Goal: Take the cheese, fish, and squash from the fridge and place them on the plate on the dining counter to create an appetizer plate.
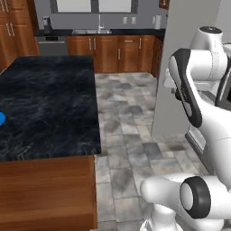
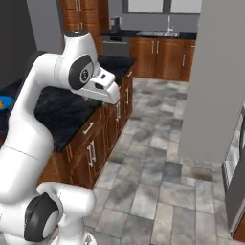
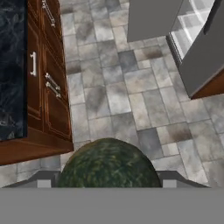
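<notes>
squash point(image 3: 108, 162) sits right between the fingers in the hand view, round dark green dome at the bottom edge, jaws spread wide around it, so i read that as a wide grip on the squash rather than open and empty. gripper point(image 2: 109, 94) hangs over the edge of the dining counter point(image 1: 45, 103) on the floor side, aimed down at grey tile floor point(image 3: 131, 96) and the wood drawer fronts point(image 3: 48, 78). plate point(image 1: 1, 118) is a blue sliver at the far left edge of the left base view, well apart from the hand; something orange lies on it in the right base view, probably the cheese point(image 2: 5, 101), too small to be sure. fish i can't place. fridge point(image 3: 192, 48) stands open to the right. risks: round ball in a two-finger pinch, contact area small, could roll out during the swing, and right now a drop means floor, not counter. plate is far across the top, so reach may fall short and the base may need to move, which adds jolt. on release it may roll off the flat disc or knock what's already there. i'd set it low and near centre.
</notes>
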Robot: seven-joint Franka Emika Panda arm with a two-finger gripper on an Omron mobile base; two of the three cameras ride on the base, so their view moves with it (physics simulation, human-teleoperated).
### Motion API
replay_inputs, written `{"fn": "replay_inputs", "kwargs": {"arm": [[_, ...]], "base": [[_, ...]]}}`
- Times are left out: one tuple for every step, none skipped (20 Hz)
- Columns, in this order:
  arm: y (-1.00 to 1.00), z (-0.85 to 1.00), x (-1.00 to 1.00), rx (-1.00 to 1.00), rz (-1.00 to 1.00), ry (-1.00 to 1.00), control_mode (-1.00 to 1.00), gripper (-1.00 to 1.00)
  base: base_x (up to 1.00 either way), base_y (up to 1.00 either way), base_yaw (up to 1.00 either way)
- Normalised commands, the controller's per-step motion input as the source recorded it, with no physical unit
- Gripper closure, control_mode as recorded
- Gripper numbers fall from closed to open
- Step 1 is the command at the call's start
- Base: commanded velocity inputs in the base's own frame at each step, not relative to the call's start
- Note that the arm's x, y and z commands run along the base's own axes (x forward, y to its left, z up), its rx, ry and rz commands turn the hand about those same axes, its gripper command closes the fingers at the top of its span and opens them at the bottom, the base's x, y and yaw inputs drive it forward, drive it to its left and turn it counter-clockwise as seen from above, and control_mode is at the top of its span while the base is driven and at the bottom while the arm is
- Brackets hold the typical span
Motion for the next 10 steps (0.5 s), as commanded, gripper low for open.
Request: {"fn": "replay_inputs", "kwargs": {"arm": [[0.0, 0.0, 0.0, 0.0, 0.0, 0.0, 1.0, 1.0], [0.0, 0.0, 0.0, 0.0, 0.0, 0.0, 1.0, 1.0], [0.0, 0.0, 0.0, 0.0, 0.0, 0.0, 1.0, 1.0], [0.0, 0.0, 0.0, 0.0, 0.0, 0.0, 1.0, 1.0], [0.0, 0.0, 0.0, 0.0, 0.0, 0.0, 1.0, 1.0], [0.0, 0.0, 0.0, 0.0, 0.0, 0.0, 1.0, 1.0], [0.0, 0.0, 0.0, 0.0, 0.0, 0.0, 1.0, 1.0], [0.0, 0.0, 0.0, 0.0, 0.0, 0.0, 1.0, 1.0], [0.0, 0.0, 0.0, 0.0, 0.0, 0.0, 1.0, 1.0], [0.0, 0.0, 0.0, 0.0, 0.0, 0.0, 1.0, 1.0]], "base": [[-0.44, 1.0, 0.0], [-0.26, 1.0, 0.0], [0.0, 1.0, -0.04], [0.0, 1.0, -0.07], [0.0, 1.0, -0.09], [0.0, 1.0, -0.1], [0.04, 1.0, -0.11], [0.09, 1.0, -0.11], [0.11, 1.0, -0.11], [0.17, 1.0, -0.11]]}}
